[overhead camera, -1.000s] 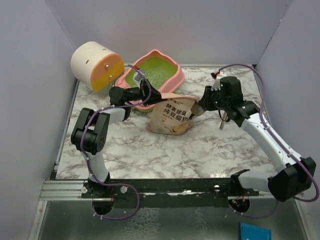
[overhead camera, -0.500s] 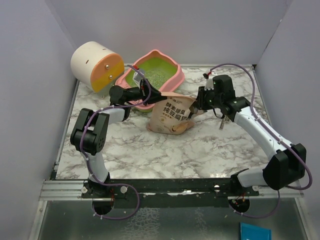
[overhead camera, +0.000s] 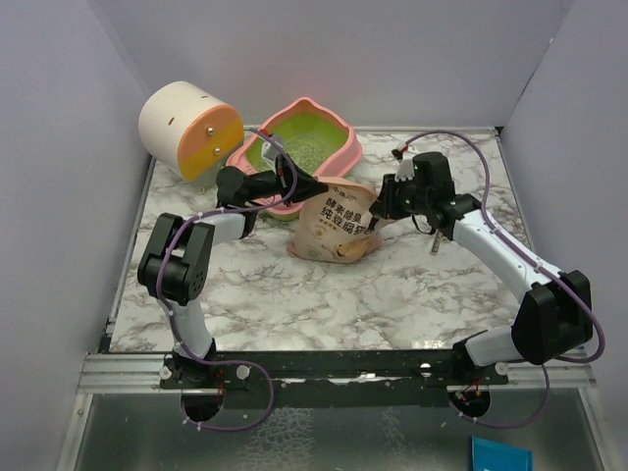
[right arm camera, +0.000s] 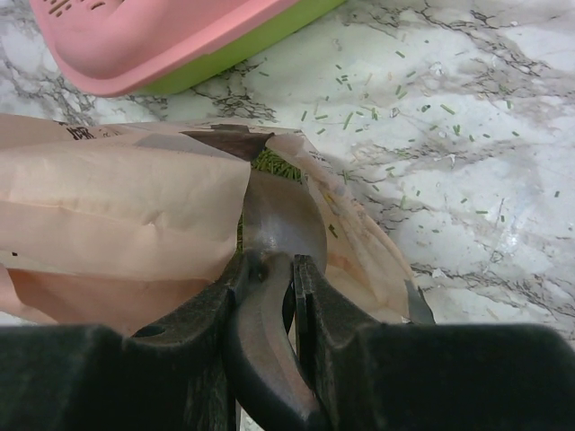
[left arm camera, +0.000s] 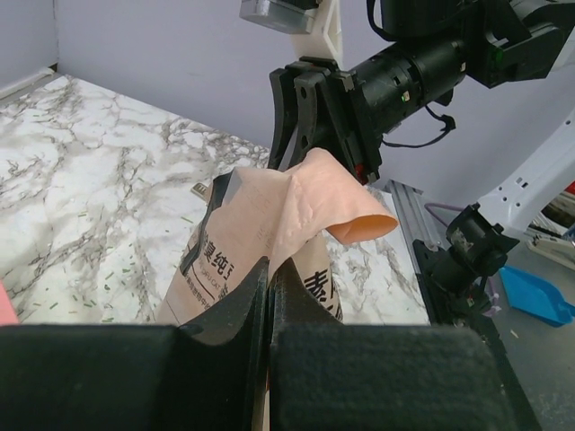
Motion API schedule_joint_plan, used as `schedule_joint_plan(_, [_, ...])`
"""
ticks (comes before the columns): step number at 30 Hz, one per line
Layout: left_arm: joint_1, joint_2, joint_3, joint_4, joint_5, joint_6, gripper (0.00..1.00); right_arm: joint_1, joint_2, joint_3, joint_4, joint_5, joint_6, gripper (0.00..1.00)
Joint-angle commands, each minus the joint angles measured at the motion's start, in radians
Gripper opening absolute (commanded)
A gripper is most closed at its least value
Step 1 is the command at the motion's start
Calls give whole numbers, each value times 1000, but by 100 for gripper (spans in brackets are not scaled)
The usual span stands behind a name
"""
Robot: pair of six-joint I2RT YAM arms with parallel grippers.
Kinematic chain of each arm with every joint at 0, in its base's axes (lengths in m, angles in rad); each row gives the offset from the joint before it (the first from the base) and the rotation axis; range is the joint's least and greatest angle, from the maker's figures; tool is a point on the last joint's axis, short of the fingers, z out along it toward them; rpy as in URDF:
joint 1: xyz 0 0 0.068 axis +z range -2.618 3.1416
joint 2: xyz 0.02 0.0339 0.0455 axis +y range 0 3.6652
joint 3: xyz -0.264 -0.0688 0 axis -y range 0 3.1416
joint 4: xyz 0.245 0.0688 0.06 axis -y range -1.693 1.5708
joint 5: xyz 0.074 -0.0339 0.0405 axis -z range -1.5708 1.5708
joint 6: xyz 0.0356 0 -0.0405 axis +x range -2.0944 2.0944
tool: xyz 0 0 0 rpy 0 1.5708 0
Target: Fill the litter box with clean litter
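Robot lab test cell, not a home. Plain grey-lavender panel walls (overhead camera: 59,167) box in a marble-print tabletop (overhead camera: 392,294) on three sides. The left arm (overhead camera: 182,260) and right arm (overhead camera: 510,250) are bolted to an aluminium rail (overhead camera: 128,369) at the near edge, purple cables (overhead camera: 451,133) looping loose. The litter box (overhead camera: 345,149), bag (overhead camera: 334,226) and cream-and-orange cylinder (overhead camera: 182,123) sit there like staged props.

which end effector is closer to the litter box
Left. The left end effector pinches the bag right at the front rim of the litter box; the right end effector sits across the bag, holding the scoop.
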Motion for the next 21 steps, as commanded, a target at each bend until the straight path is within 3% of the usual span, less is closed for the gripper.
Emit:
schedule_joint_plan(1, [-29, -50, -3, 2, -68, 66, 0, 9, 36, -83, -36, -2, -44, 1])
schedule_joint_plan(14, [-55, -71, -14, -114, -83, 170, 0, 15, 104, -174, 69, -180, 20, 1])
schedule_joint_plan(21, [-64, -84, -15, -199, -100, 237, 0, 15, 152, -220, 220, -331, 130, 1])
